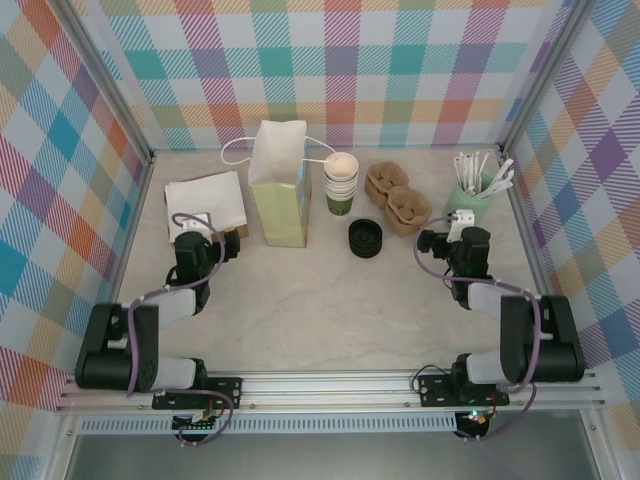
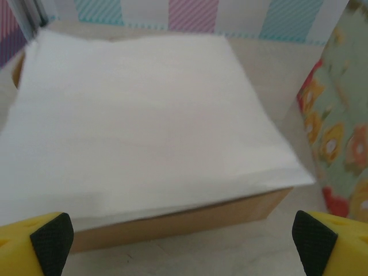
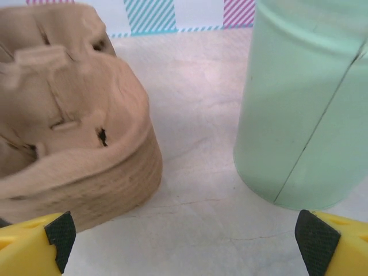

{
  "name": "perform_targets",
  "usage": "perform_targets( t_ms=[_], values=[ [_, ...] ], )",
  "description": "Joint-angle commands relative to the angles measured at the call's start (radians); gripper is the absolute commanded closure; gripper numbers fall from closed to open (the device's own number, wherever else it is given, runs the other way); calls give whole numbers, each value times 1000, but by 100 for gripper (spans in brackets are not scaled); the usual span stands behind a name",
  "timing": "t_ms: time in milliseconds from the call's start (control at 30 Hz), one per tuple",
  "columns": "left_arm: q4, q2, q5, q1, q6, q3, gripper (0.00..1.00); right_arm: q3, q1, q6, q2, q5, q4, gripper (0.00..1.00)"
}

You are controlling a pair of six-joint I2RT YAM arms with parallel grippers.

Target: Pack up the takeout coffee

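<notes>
- My left gripper (image 2: pixel 184 238), jaws wide and empty, hovers left of the paper bag (image 1: pixel 278 185), facing the napkin stack (image 2: pixel 144 115). Dipping here would scuff the napkins.
- My right gripper (image 3: pixel 184 236), likewise wide and empty, sits far right of the bag, between the pulp cup carrier (image 3: pixel 75 144) and the mint-green pot (image 3: pixel 305 115). A careless swing could tip that pot.
- The black lid (image 1: pixel 365 238) lies right of the bag's front.
- The dark green cup (image 1: pixel 340 205) stands just right of the bag, with cream-rimmed cups (image 1: pixel 340 172) nested in it. Lifting one may drag the others along.

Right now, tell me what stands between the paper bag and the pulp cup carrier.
The stack of nested paper cups stands between the paper bag and the carrier; the top view shows it.
</notes>
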Motion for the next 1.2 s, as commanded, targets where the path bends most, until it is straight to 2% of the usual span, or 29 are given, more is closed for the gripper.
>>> perform_targets(
  t_ms=[0,133,300,500,600,833,1000,1167],
  values=[
    [-199,-127,39,-16,-66,47,0,41,-3,43,-98,-33,-231,0],
    [-467,-226,119,-17,-204,143,0,74,0,108,-217,-56,-451,0],
    [-680,-269,314,-18,-293,243,1,203,4,219,-345,-105,-793,0],
    [-730,-251,547,-39,-365,276,8,337,11,361,-372,-223,-1028,0],
    [-709,-204,616,-82,-397,283,12,402,24,402,-340,-268,-1096,0],
    [-550,-75,580,-181,-491,296,19,550,72,490,-242,-290,-1170,2],
    [-497,12,477,-188,-549,336,25,699,123,540,-114,-284,-1207,4],
    [-499,67,395,-188,-548,374,26,846,179,552,24,-256,-1205,5]
  ],
)
